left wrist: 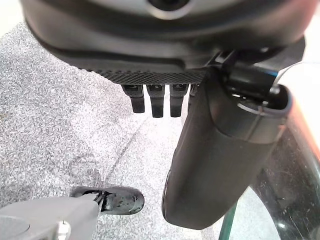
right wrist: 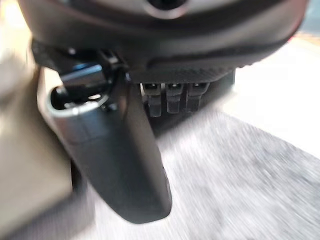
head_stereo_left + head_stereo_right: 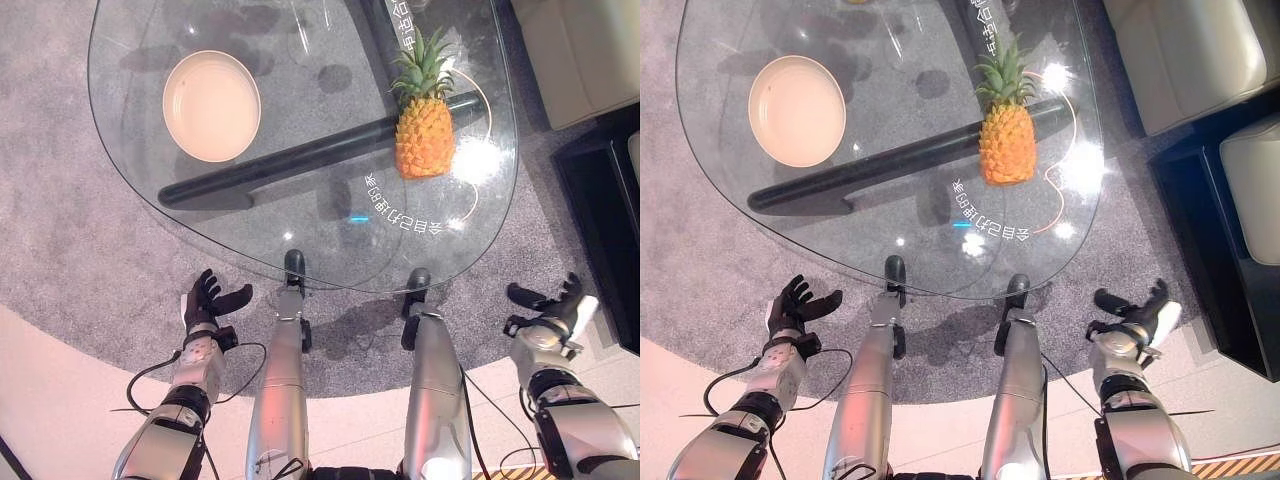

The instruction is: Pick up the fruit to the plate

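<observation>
in the left eye view we hold our left hand and right hand over the carpet, fingers spread and empty. far beyond the fingertips, the pineapple lies on its side on the glass table, well apart from the plate. both wrist views show fingers relaxed, nothing between them.

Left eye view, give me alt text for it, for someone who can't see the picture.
A pineapple lies on the right of a glass table, apart from an empty plate on the left. Both hands hang open below the table's near edge, over grey carpet: left hand, right hand.
</observation>
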